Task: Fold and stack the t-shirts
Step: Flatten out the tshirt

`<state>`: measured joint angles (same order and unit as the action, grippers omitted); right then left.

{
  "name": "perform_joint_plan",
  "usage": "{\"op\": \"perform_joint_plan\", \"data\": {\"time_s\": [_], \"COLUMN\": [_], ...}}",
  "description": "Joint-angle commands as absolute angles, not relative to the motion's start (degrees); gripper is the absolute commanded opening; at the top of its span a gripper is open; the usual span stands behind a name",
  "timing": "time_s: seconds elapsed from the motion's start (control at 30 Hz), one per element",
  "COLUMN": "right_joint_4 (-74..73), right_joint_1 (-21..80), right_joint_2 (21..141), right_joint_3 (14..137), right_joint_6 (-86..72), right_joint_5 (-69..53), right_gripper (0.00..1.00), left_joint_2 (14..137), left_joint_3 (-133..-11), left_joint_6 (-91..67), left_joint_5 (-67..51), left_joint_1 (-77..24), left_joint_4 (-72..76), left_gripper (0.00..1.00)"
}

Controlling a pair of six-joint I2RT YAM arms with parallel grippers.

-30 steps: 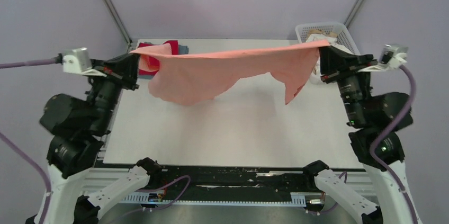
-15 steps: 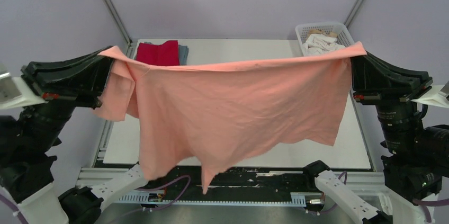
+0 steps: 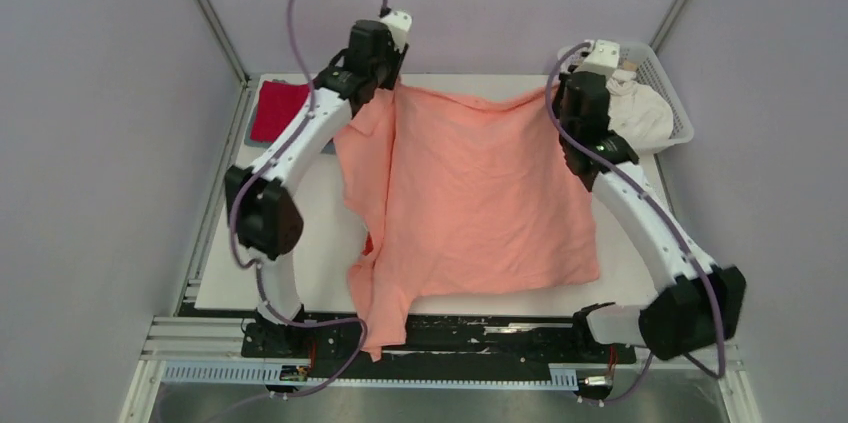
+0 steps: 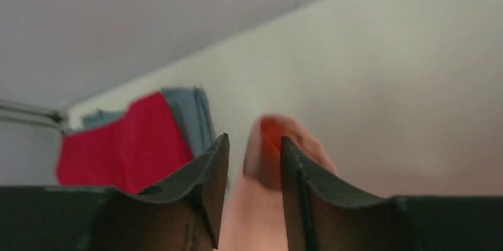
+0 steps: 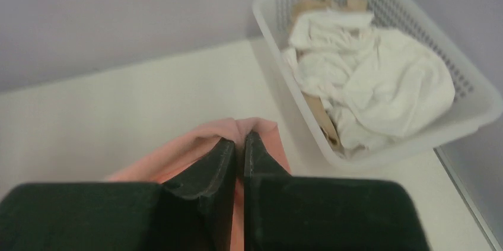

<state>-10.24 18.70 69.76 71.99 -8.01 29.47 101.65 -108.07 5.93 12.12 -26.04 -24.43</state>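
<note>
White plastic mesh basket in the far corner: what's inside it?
The white mesh basket holds crumpled white cloth, with tan fabric poking out at the edges. Anything beneath that heap is covered.

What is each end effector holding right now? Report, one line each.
Left end effector: opening around a bunched corner of the salmon-pink t-shirt.
Right end effector: closed on the same shirt's edge.

Top view: bright, even, diffuse light; shadows faint and soft; focus crisp.
Left wrist view: soft throughout; left gripper (image 4: 254, 139) dark, defocused; salmon-pink t-shirt (image 4: 279, 126) between fingers smeared.
Right wrist view: right gripper (image 5: 240, 139) blurred, underexposed; basket (image 5: 415, 135) beyond, rightward, mildly soft.
</note>
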Motion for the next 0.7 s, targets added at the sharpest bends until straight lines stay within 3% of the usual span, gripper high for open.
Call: {"op": "perform_joint_plan", "data": {"time_s": [0.0, 0.03, 0.1, 0.13, 0.17, 0.33, 0.57, 0.67], "right_joint_4": [-7.89, -7.77, -7.98, -8.18, -8.55, -9.24, -9.67, -9.51], "right_joint_1": [12.97, 12.44, 12.0, 11.96, 11.99, 12.33, 12.57, 12.81], "right_joint_2": [85.25, 89.24, 95.55, 97.49, 98.73, 95.07, 81.42, 77.74], "right_joint_3": [68.77, 69.85, 73.5, 74.94, 75.91, 73.24, 57.91, 50.96], "right_joint_6": [-13.46, -13.54, -13.07, -12.71, -12.7, -14.27, -23.59, -28.91], "right_joint_5": [29.8, 29.67, 29.4, 29.1, 29.02, 26.1, 6.38, -4.17], "right_gripper": [0.13, 0.14, 0.33, 0.45, 0.63, 0.99, 1.0, 1.0], "left_joint_2": [118.72, 123.83, 129.25, 130.37, 131.18, 124.58, 108.05, 98.16], "left_joint_3": [-114.21, -117.85, -123.24, -124.81, -126.5, -119.79, -98.9, -81.53], "left_joint_6": [10.32, 10.65, 9.75, 9.31, 8.46, 4.04, -15.44, -23.8], "left_joint_5": [12.11, 12.16, 13.47, 13.26, 13.09, 12.94, 6.67, -1.42], "left_joint_1": [-24.0, -23.97, -23.8, -23.77, -23.74, -23.73, -23.73, -23.73], "left_joint_4": [-31.08, -32.8, -34.58, -35.26, -35.75, -32.02, -32.36, -25.69], "left_gripper": [0.59, 0.79, 0.97, 0.99, 1.0, 1.0, 1.0, 1.0]}}
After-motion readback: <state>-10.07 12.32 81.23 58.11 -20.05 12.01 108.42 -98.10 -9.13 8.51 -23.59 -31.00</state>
